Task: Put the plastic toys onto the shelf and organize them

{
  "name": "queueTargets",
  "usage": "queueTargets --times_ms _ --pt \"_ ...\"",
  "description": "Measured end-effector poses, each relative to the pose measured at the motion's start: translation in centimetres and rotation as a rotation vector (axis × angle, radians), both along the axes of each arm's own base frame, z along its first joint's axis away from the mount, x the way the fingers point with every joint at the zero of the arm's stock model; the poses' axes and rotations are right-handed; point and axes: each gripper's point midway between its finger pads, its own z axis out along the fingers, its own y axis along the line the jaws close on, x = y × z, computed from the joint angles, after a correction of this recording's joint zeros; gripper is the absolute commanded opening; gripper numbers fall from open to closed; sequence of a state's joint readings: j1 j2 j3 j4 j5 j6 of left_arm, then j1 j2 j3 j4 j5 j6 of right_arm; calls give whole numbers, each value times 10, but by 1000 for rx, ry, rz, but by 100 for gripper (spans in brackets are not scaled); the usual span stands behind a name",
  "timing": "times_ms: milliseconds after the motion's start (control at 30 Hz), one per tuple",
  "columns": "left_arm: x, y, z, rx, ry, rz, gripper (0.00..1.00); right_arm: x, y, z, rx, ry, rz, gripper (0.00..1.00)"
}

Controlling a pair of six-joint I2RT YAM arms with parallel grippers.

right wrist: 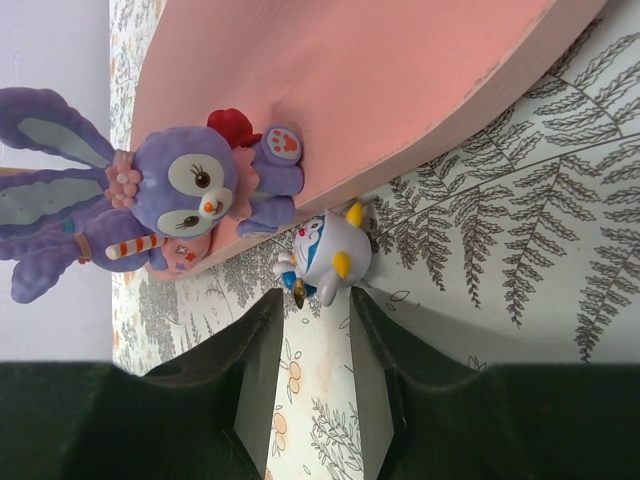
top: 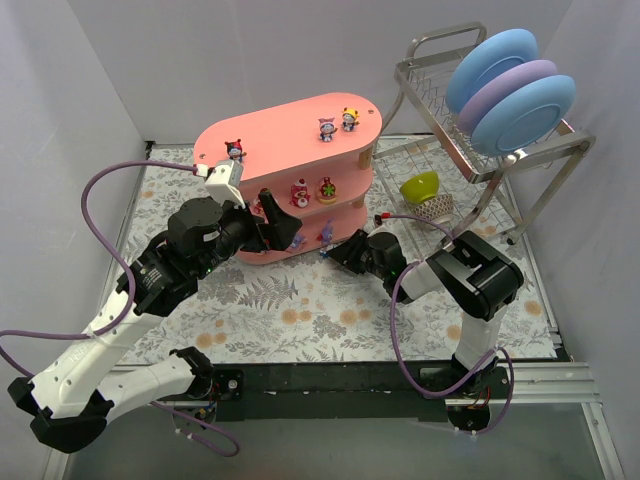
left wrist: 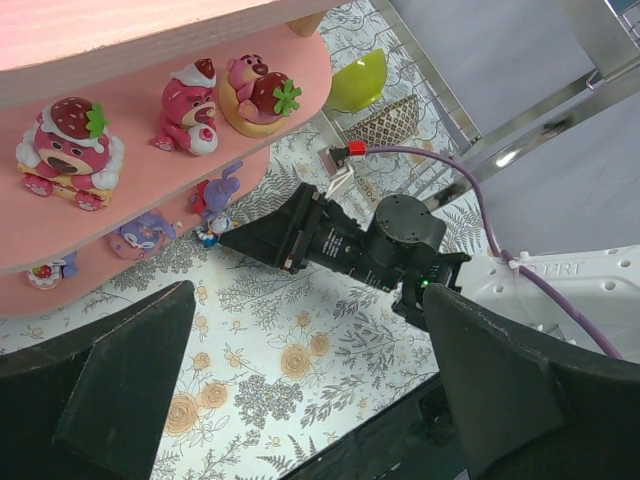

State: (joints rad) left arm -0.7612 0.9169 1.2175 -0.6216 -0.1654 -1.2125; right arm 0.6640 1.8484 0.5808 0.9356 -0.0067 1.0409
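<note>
Since the right gripper (right wrist: 315,300) has its black jaws only part-way apart, with the small glossy blue-and-white plastic figurine (right wrist: 325,258) with yellow trim just past the tips rather than between them, no grip is made yet; cannot tell if a tip touches it. The figurine lies tipped on the floral tablecloth (top: 300,300), right against the edge of the lowest board of the salmon-pink three-tier shelf (top: 290,140), so it is not placed. Main risk: the jaws catch only the near end of a slick rounded toy and it squirts out sideways or skids along the board edge. Second risk: pushing further in to get a deeper bite shoves the figurine into the purple long-eared plastic bunny toy (right wrist: 190,190), which stands on that board just beside it, and tips it or knocks it off. Third: a lift straight up could snag the toy on the board rim, since the two look to be touching. The left gripper (left wrist: 310,295) is spread wide and empty, hovering near the shelf front with the pink strawberry bear toys (left wrist: 65,150) on the middle tier close by; a careless swing could sweep those. Both arms are crowded at the same shelf front, so arm-to-arm contact is also possible.
</note>
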Motion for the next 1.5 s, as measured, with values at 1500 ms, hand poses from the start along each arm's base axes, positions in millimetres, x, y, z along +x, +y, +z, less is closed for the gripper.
queueTargets --times_ms 1500 --pt "-12 -9 -65 32 156 -45 98 -75 -17 36 14 -184 268 1"
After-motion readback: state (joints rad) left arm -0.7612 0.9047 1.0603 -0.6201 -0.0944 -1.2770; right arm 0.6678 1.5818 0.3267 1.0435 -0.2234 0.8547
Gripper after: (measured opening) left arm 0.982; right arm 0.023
